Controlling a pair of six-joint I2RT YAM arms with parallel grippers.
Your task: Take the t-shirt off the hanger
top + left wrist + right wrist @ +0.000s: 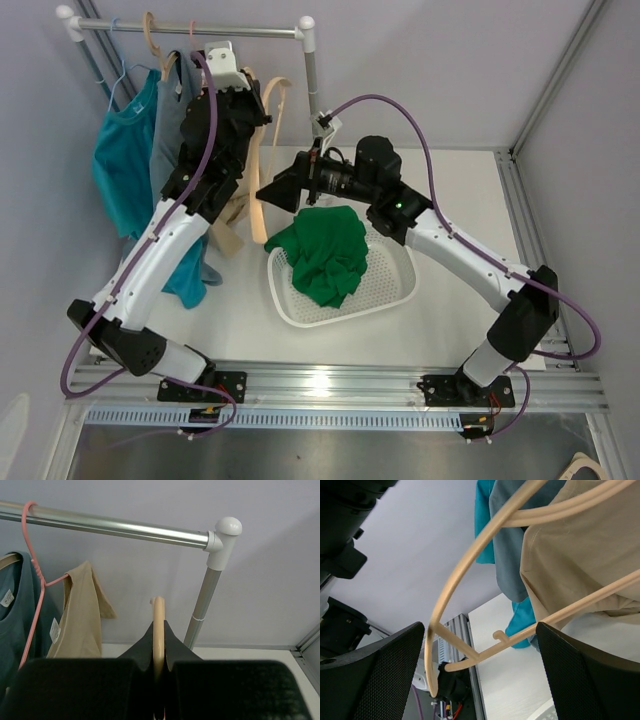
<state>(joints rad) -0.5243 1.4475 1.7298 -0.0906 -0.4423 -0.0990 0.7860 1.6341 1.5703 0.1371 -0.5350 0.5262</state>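
2 grippers: both by wooden hanger
L gripper: clamped on hanger
R gripper: spread wide, hanger end betw fingers
T-shirt: green, heaped in white basket on bench

A white mesh basket is sitting on the white table. A crumpled green garment is lying in it and spilling over its far rim. A metal rail is running across the back and ending in 1 white corner cap on an upright post. 2 garments are hanging at the rail's left end: a teal top and, just beside it, a grey-blue shirt. In the left wrist view, a pink wire hanger is hooking over the rail.
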